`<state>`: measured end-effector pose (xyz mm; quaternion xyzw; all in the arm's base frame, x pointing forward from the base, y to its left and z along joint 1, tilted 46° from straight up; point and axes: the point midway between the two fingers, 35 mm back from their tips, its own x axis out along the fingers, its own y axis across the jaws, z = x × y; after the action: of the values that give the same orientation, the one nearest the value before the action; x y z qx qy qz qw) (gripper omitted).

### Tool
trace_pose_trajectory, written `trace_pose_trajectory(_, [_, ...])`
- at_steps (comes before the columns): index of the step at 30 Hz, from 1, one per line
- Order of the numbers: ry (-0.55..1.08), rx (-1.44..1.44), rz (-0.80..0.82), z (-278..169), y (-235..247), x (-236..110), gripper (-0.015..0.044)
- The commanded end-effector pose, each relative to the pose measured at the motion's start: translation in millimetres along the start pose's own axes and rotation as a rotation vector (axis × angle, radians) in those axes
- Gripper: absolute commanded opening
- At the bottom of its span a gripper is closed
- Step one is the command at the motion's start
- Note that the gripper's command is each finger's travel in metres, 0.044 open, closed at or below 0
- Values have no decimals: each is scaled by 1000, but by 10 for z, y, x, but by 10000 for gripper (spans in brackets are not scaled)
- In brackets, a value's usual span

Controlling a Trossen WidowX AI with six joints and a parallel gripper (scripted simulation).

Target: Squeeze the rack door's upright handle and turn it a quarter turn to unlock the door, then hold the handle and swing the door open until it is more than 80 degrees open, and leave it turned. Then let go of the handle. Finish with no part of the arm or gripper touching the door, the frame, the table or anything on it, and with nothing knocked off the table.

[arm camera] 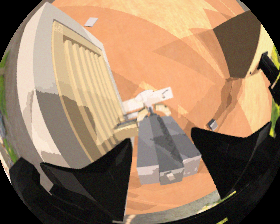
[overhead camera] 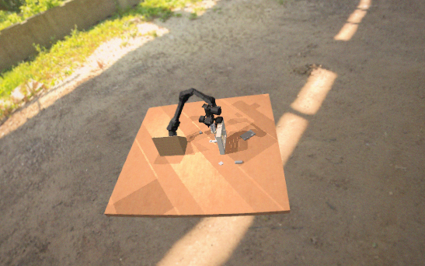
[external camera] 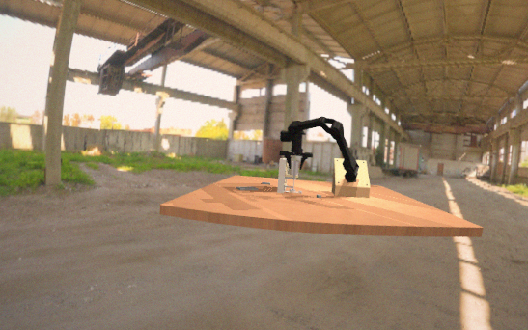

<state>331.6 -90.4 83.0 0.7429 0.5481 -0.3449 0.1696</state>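
Observation:
The rack frame (overhead camera: 221, 145) (external camera: 281, 179) (arm camera: 26, 60) stands upright on the table (overhead camera: 193, 190) (external camera: 279, 223) (arm camera: 181, 72). The slatted door (arm camera: 83, 70) looks closed in it. The upright grey handle (overhead camera: 212, 127) (external camera: 295, 168) (arm camera: 161, 145) stands out on the arm base's side of the door. My gripper (overhead camera: 212, 124) (external camera: 297, 156) (arm camera: 161, 137) is open, pointing down from above, with the handle between its fingers. In the wrist view narrow gaps show beside the handle; contact cannot be told for certain.
The arm's base block (overhead camera: 170, 146) (external camera: 356, 190) stands on the table. A dark flat plate (overhead camera: 248, 134) lies beyond the rack. A grey block (overhead camera: 238, 162) and a white chip (overhead camera: 221, 163) lie near its end. A small cube (overhead camera: 200, 132) (arm camera: 212, 124) and a white piece (overhead camera: 213, 141) lie on the base's side.

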Motion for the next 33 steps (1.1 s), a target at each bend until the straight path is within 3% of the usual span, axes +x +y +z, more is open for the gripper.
trace_pose_trajectory(1, [1,9,8,1,18,0,272])
trace_pose_trajectory(33, [1,9,8,1,18,0,58])
